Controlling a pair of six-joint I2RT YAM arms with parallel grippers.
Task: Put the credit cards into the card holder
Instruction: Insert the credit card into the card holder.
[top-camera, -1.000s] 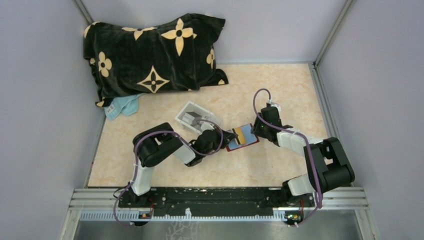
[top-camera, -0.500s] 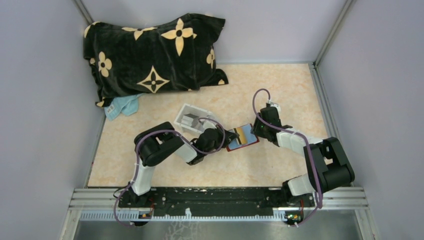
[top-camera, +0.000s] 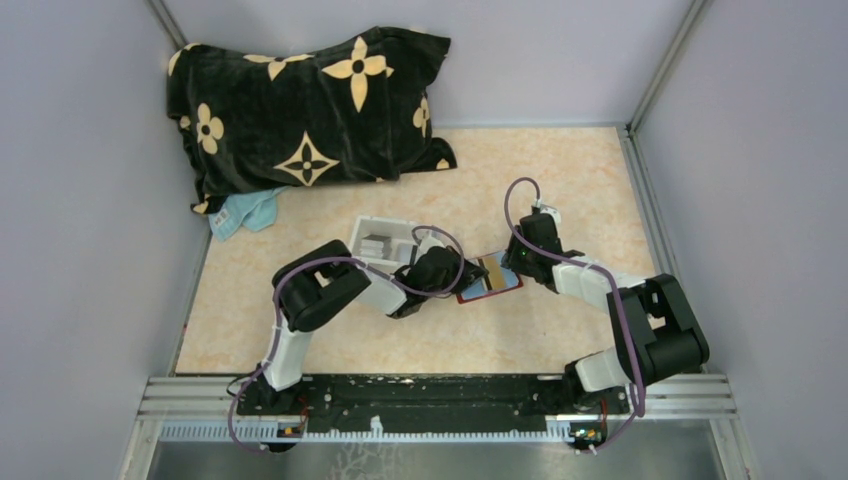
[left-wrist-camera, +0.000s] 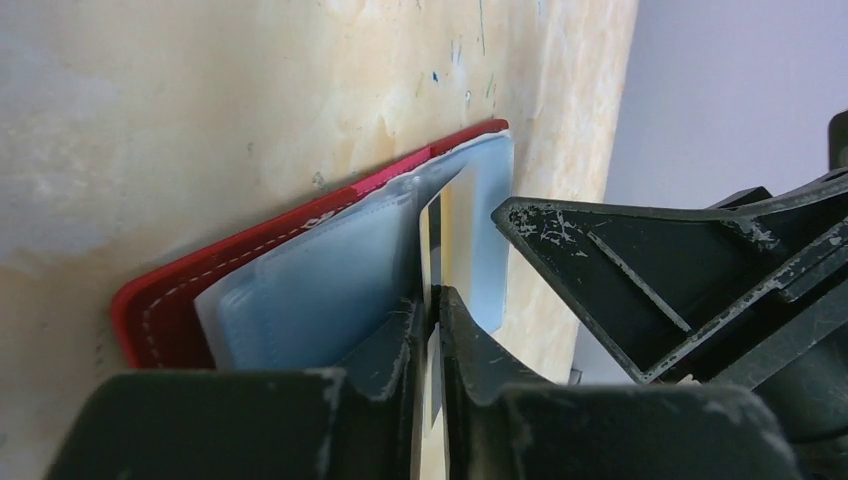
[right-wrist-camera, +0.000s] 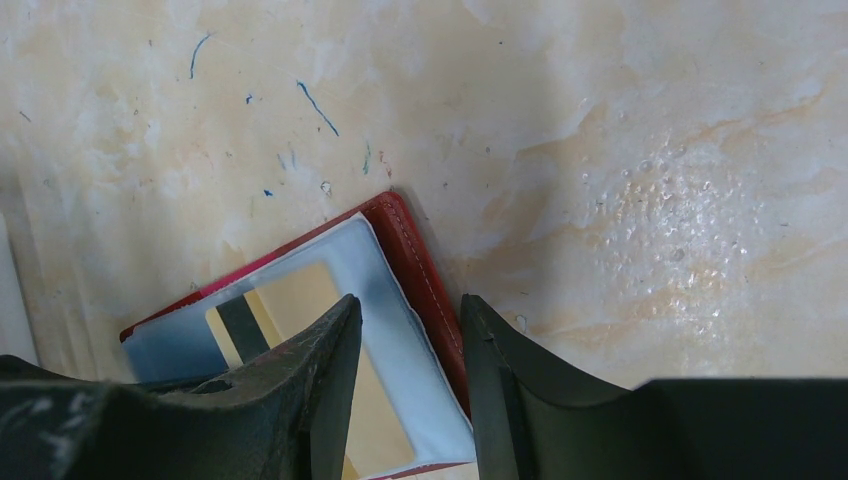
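**Tan card edge-on in the left pincer, at the red holder's pocket**

The left pincer (left-wrist-camera: 434, 298) is closed to a slit, with the thin edge of a tan credit card (left-wrist-camera: 460, 215) standing between its two fingers. The card's far end reaches into the clear pocket (left-wrist-camera: 320, 280) of the card holder (left-wrist-camera: 165, 300). The holder lies flat on the desk (left-wrist-camera: 200, 100), and a red stitched border frames the pocket. Seen from above, this pincer comes in from the holder's left side.

The right pincer (right-wrist-camera: 410, 310) stands about half open with nothing clamped in it. It straddles the holder's red border at the opposite side. One finger (right-wrist-camera: 330, 370) is over the clear pocket and the other (right-wrist-camera: 490, 380) is over bare desk just beside the border. Whether either tip presses down cannot be told. In the right wrist view the tan card shows through the pocket, with a dark stripe across it.

The holder sits near the middle of the desk, a little toward the right edge. Just past the left arm's wrist, toward the far edge, a white tray (top-camera: 365, 228) holds a few grey cards (top-camera: 378, 243). A black pillow (top-camera: 310, 100) with cream flower shapes fills the far left corner. A light blue cloth (top-camera: 245, 212) pokes out from under its near side
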